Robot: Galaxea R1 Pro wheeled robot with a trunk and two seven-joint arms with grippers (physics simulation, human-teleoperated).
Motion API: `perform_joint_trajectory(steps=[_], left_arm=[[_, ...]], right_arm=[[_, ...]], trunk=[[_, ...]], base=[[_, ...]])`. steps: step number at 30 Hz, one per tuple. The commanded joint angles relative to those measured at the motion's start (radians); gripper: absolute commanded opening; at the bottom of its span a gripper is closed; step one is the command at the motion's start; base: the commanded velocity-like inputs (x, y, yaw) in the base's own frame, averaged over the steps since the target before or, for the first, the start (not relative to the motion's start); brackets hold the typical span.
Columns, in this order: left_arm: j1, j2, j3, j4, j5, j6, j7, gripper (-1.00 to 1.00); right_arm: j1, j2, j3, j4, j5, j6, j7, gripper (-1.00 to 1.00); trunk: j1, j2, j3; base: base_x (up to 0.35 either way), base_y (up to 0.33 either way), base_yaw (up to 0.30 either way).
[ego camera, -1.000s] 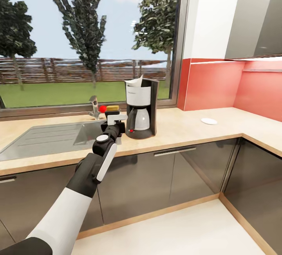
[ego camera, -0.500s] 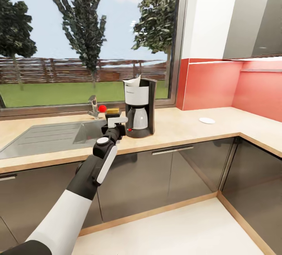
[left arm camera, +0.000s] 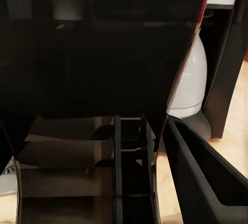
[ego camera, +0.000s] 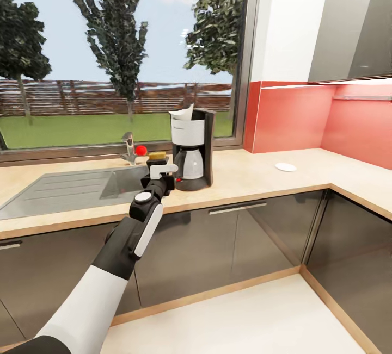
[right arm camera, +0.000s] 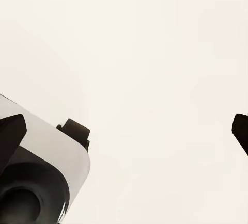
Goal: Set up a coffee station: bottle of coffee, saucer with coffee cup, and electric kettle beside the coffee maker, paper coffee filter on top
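The left gripper (ego camera: 161,170) reaches beside the coffee maker (ego camera: 190,149), which stands on the tabletop (ego camera: 256,177) capped with a paper filter (ego camera: 182,112), its jaws apparently clamping a dark object, likely the coffee bottle awaiting release; right jaws spread, empty.

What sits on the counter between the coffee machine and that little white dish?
Nothing: in the head view, bare countertop runs from the coffee maker to the saucer.

Left gripper (ego camera: 162,169) sits just beside the coffee maker (ego camera: 191,150), which blocks its right; faucet (ego camera: 129,148) stands beyond; sink basin (ego camera: 60,191) lies open to its left.
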Motion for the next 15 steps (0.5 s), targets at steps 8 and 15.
perform_joint_trajectory(steps=[8, 15], left_arm=[[0.000, 0.000, -0.002, -0.001, 0.009, 0.003, 0.008, -1.00], [0.000, 0.000, -0.002, -0.002, 0.009, 0.003, 0.008, -1.00]], right_arm=[[-0.001, 0.000, 0.001, 0.000, 0.002, -0.003, 0.000, 1.00], [-0.001, 0.000, 0.001, 0.000, 0.002, -0.003, 0.000, 1.00]], trunk=[[0.000, -0.001, -0.001], [0.000, -0.001, -0.001]], base=[[-0.030, -0.068, 0.000], [-0.013, -0.064, 0.000]])
